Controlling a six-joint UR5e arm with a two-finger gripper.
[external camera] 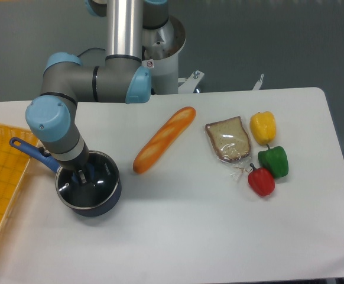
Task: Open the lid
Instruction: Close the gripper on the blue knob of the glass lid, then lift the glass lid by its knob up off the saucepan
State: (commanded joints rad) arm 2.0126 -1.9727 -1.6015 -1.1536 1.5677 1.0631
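Note:
The dark blue saucepan (104, 205) stands at the table's left, its long handle (29, 149) pointing up-left. On top of it lies the lid (104, 175), clear glass with a thin metal rim. My gripper (81, 176) reaches straight down onto the lid's middle, with both fingers close together around the centre knob. The fingers and wrist hide the knob. The lid looks seated on the pan.
A yellow basket (0, 177) lies at the left edge beside the pan handle. A baguette (163, 139) lies to the pan's right. Further right are a bagged bread slice (228, 138) and yellow (263, 126), green (273, 161) and red (261, 180) peppers.

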